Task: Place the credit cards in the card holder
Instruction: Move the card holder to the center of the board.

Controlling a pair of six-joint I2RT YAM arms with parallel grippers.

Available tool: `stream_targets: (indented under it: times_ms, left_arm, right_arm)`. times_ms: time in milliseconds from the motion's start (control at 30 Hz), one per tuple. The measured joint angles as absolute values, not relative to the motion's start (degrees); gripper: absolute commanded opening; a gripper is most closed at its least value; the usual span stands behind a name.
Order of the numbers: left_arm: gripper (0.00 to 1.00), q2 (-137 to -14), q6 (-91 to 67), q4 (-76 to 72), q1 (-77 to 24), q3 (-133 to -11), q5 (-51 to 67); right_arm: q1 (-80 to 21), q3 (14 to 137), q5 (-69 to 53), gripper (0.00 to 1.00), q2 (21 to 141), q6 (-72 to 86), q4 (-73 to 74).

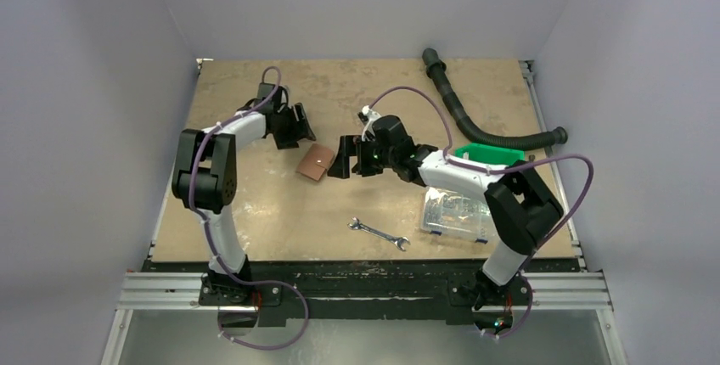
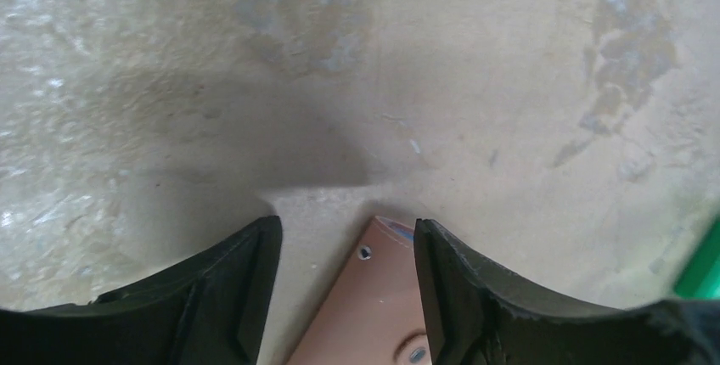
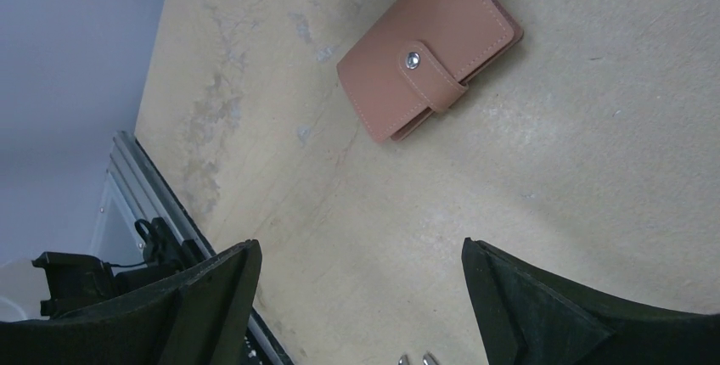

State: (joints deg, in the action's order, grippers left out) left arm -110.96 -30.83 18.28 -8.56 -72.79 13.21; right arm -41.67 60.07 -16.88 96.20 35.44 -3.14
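The card holder [image 1: 315, 162] lies closed on the table, a reddish-brown wallet with its snap strap fastened [image 3: 429, 51]. In the left wrist view one corner of the card holder [image 2: 382, 306] shows below and between my left fingers, with a thin blue edge [image 2: 401, 231] peeking out at its tip. Otherwise the credit cards are hidden. My left gripper [image 1: 301, 137] [image 2: 346, 233] hovers just behind the holder, open and holding nothing. My right gripper [image 1: 342, 160] [image 3: 361, 280] stands wide open to the holder's right, apart from it and empty.
A steel wrench [image 1: 379, 234] lies near the front middle. A clear plastic compartment box [image 1: 456, 212] sits at the front right, a green bin [image 1: 486, 154] behind it. A black corrugated hose [image 1: 475, 123] curves along the back right.
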Motion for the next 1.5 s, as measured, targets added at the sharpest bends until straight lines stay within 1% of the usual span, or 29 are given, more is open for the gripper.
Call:
stream_targets:
  times_ms: [67,133,267,367,467,533,567,600,733,767,833,933,1067,1133,1167,1233,1300,1400,1467,1500]
  left_arm:
    - [0.63,-111.66,-30.15,17.91,-8.01,-73.01,14.11]
    - [0.58,-112.20,-30.11,17.15,-7.75,-73.21,15.62]
    - [0.53,-113.03,-30.74,12.73,-7.73,-72.07,20.10]
    - [0.50,-112.16,-32.08,7.20,-8.99,-68.07,23.90]
    - [0.46,-109.62,-33.87,3.18,-12.58,-62.87,25.50]
    - [0.45,-107.81,-35.51,1.43,-15.51,-59.44,26.94]
    - [0.46,-106.63,-36.67,0.19,-16.99,-57.08,27.88]
    - [0.49,-104.84,-38.28,-1.06,-18.09,-53.80,29.17]
    - [0.61,-99.04,-41.34,-1.91,-19.05,-46.96,30.28]
    - [0.63,-97.41,-41.28,-1.02,-18.92,-45.95,29.61]
    - [0.66,-94.19,-40.88,2.42,-18.37,-44.84,27.83]
    - [0.68,-89.97,-38.83,6.96,-16.12,-45.01,26.28]
    - [0.69,-84.51,-35.90,12.95,-8.34,-46.04,23.92]
    - [0.68,-82.30,-35.03,15.00,-5.08,-46.06,20.95]
    - [0.64,-81.56,-34.81,15.55,-3.97,-45.93,19.55]
    - [0.60,-81.38,-34.72,15.00,-3.31,-45.04,19.09]
    - [0.54,-83.46,-34.83,12.91,-3.46,-43.20,21.52]
    - [0.49,-88.44,-36.42,9.21,-3.64,-39.79,26.65]
    - [0.48,-87.99,-36.88,7.64,-3.73,-38.85,27.42]
    - [0.47,-87.74,-37.04,7.22,-3.77,-38.44,27.31]
  right_arm:
    - [-41.67,60.07,-17.80,0.99,97.54,36.16,-4.49]
    - [-41.67,60.07,-18.63,0.99,98.85,36.71,-5.26]
    - [-41.67,60.07,-19.25,0.99,99.70,37.54,-5.56]
    - [-41.67,59.83,-18.94,0.99,99.26,37.60,-6.17]
    - [-41.67,58.87,-17.43,0.99,98.21,37.56,-6.22]
    - [-41.60,58.67,-16.45,0.97,97.84,37.50,-5.56]
    - [-41.56,58.57,-15.73,0.96,97.58,37.43,-5.19]
    - [-41.50,58.33,-15.25,0.93,97.25,37.32,-4.86]
    - [-41.19,56.64,-13.87,0.80,95.53,36.58,-4.29]
    - [-41.17,56.36,-14.06,0.79,95.39,36.38,-4.34]
    - [-41.12,55.79,-15.18,0.79,95.44,36.27,-4.91]
    - [-41.63,53.58,-18.24,0.82,95.46,36.47,-7.68]
    - [-44.84,51.24,-20.91,0.81,95.53,35.59,-9.45]
    - [-46.81,51.24,-22.09,0.76,95.79,35.29,-10.31]
    - [-48.01,51.24,-22.72,0.73,96.12,35.33,-11.25]
    - [-50.02,51.27,-24.01,0.61,97.14,35.62,-13.37]
    - [-52.12,51.24,-25.69,0.53,98.83,36.64,-16.29]
    - [-54.68,51.18,-27.46,0.47,101.16,38.59,-20.18]
    - [-55.96,51.27,-28.29,0.43,102.85,39.40,-21.91]
    - [-56.40,51.37,-28.40,0.43,103.63,39.68,-22.24]
